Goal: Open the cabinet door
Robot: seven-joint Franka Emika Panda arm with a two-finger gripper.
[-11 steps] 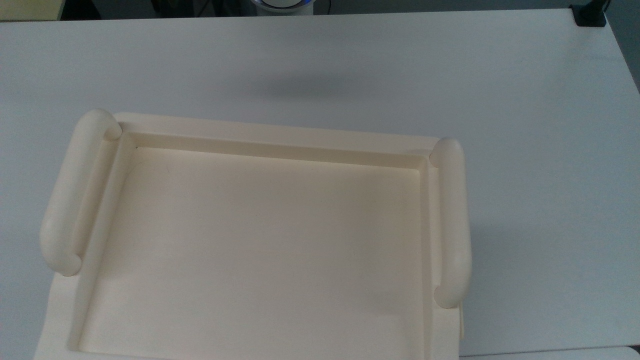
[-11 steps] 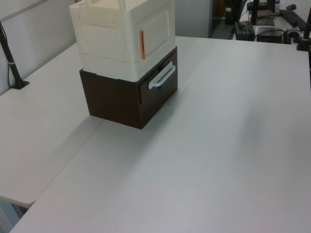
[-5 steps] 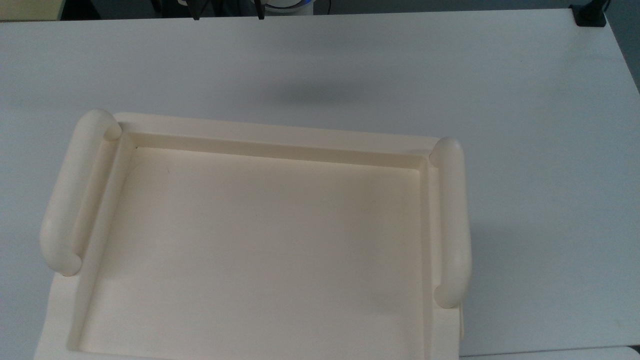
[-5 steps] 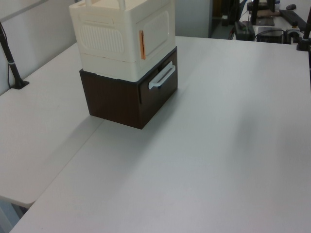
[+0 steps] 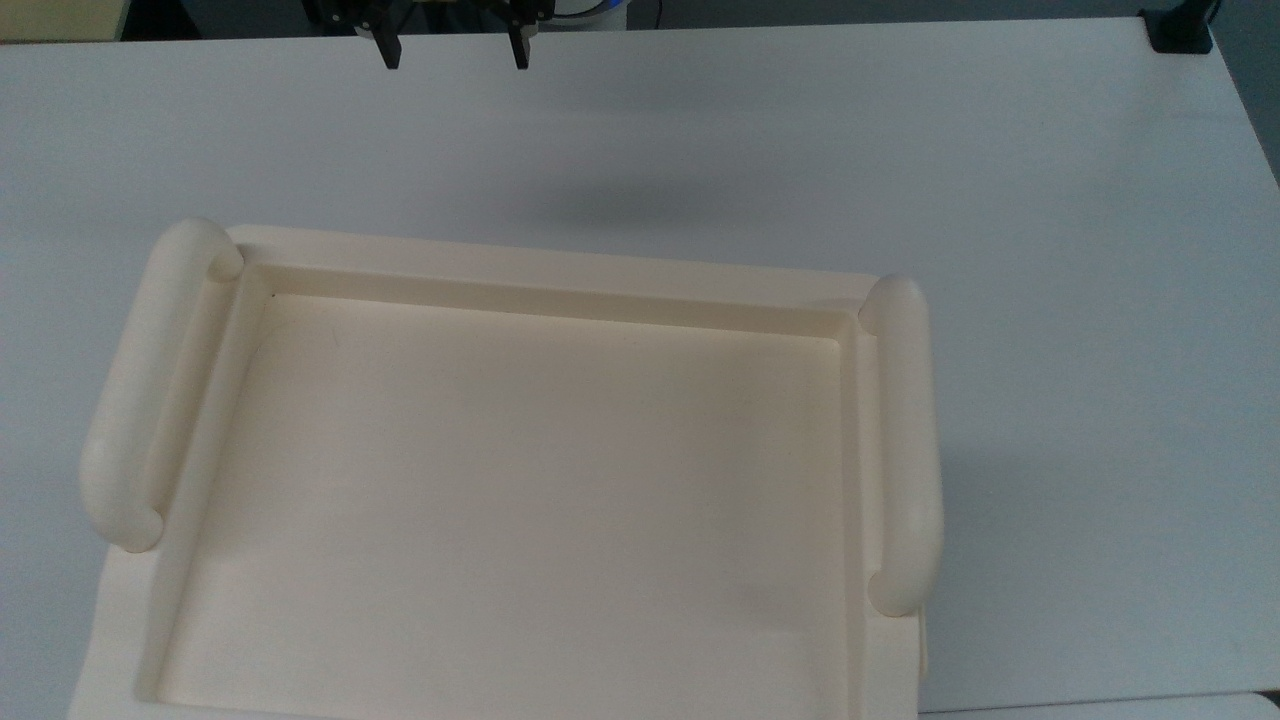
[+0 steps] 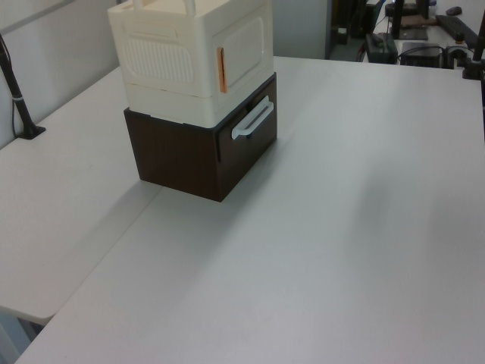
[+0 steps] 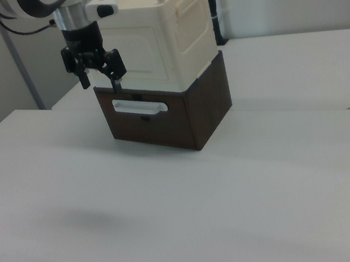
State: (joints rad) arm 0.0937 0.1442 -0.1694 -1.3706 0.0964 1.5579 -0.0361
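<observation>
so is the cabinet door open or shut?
Shut. The cabinet door sits flush with the cabinet front, no gap showing. The open claw hasn't touched it.

One cream cabinet [image 6: 193,57] with one door [image 6: 241,49] and two rounded side bars [image 5: 140,385] on top. One dark brown drawer box [image 6: 198,155] under it, bearing one white handle [image 6: 252,120]. One claw [image 7: 98,79] with two fingers [image 7: 83,79]. One white tabletop [image 6: 341,227].

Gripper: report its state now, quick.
Gripper: open, fingers spread apart, holding nothing, in the air in front of the cabinet.
</observation>
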